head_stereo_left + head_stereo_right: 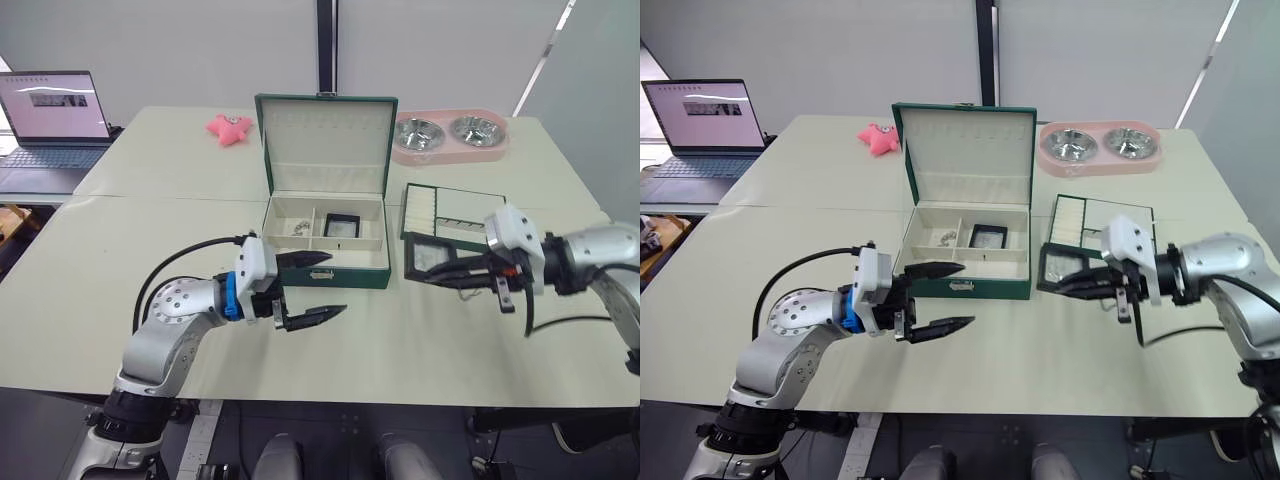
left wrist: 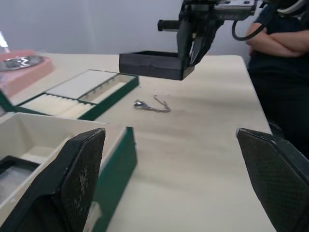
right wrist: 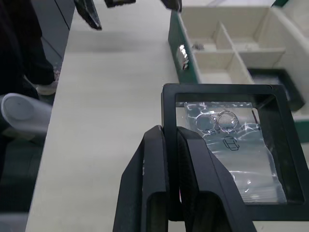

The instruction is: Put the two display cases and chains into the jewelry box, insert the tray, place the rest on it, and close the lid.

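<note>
tray (image 1: 455, 211) right of jewelry box (image 1: 327, 232)

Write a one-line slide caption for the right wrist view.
Right gripper pinches the black frame of a display case above the table, with the open jewelry box ahead.

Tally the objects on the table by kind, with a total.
Display cases: 2, one in the box, one held by the right gripper
Jewelry box: 1
Tray: 1
Chains: 2
Pink toy: 1
Pet bowl set: 1
Laptop: 1
Total: 9
</note>
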Motion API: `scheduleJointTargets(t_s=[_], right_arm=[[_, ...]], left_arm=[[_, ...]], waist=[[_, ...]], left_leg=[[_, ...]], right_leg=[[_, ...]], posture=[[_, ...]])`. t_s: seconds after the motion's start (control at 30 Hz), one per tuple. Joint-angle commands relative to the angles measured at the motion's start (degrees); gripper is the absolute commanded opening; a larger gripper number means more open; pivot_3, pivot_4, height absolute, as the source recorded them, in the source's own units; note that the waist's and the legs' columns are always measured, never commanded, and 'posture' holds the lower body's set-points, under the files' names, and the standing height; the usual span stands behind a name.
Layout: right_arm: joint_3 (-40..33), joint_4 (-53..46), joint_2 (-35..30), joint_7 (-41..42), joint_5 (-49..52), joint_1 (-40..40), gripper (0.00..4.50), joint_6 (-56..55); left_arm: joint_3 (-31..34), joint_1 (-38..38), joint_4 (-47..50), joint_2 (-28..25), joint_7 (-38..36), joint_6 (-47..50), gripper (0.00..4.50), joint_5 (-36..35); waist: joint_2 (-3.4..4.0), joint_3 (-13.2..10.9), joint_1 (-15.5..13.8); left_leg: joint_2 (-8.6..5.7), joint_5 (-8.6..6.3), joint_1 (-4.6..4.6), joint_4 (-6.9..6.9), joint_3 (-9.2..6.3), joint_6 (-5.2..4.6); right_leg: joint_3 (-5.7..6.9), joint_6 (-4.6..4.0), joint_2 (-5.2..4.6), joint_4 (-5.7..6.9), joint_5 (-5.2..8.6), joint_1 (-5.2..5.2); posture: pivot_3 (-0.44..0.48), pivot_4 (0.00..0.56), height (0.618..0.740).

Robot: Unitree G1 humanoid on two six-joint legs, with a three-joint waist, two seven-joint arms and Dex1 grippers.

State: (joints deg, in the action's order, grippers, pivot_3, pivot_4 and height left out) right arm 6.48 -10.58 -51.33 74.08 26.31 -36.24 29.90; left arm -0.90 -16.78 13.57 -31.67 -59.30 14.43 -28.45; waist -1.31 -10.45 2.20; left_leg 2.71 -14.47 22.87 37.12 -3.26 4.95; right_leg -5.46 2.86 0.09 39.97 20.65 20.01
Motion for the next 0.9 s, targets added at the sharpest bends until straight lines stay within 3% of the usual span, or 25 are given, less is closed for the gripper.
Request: scheduleJointTargets(t_s=[0.03,0.3,0.53,0.9], right_arm=[[5.45,5.54,4.24,0.53,-3.61,-8.25,0.02,1.08],[11.82,21.76,16.76,0.68,-9.64,-22.5,0.02,-0.23],[14.33,35.51,25.18,-0.23,-15.35,-27.11,0.02,-4.51],[15.13,46.53,31.45,1.94,-20.31,-32.11,0.02,-5.56]], left_arm=[[3.8,1.12,2.79,0.77,5.36,0.73,4.5,-0.8],[9.6,5.58,5.82,1.54,14.91,1.4,4.5,-0.31],[12.58,8.49,8.92,2.77,21.92,1.95,4.5,-0.18],[12.12,10.69,11.77,2.58,23.87,4.24,4.5,-1.5]], waist=[[0.0,0.0,0.16],[0.0,0.0,0.65],[0.0,0.0,0.98],[0.01,0.0,1.14]], left_leg=[[-0.02,0.0,0.04,-0.01,-0.01,0.0],[-0.02,0.01,0.1,-0.01,-0.01,0.01],[-0.01,0.01,0.09,-0.01,-0.02,0.01],[-0.01,0.01,0.08,-0.04,-0.01,0.01]], right_leg=[[0.02,0.0,-0.02,0.01,0.0,0.02],[0.03,-0.01,-0.09,0.04,0.0,0.15],[0.07,-0.01,-0.13,0.07,-0.01,0.15],[0.07,-0.01,-0.12,0.15,-0.01,0.2]], posture=[[0.0,0.15,0.74],[0.0,0.15,0.74],[0.0,0.15,0.74],[0.0,0.15,0.74]])
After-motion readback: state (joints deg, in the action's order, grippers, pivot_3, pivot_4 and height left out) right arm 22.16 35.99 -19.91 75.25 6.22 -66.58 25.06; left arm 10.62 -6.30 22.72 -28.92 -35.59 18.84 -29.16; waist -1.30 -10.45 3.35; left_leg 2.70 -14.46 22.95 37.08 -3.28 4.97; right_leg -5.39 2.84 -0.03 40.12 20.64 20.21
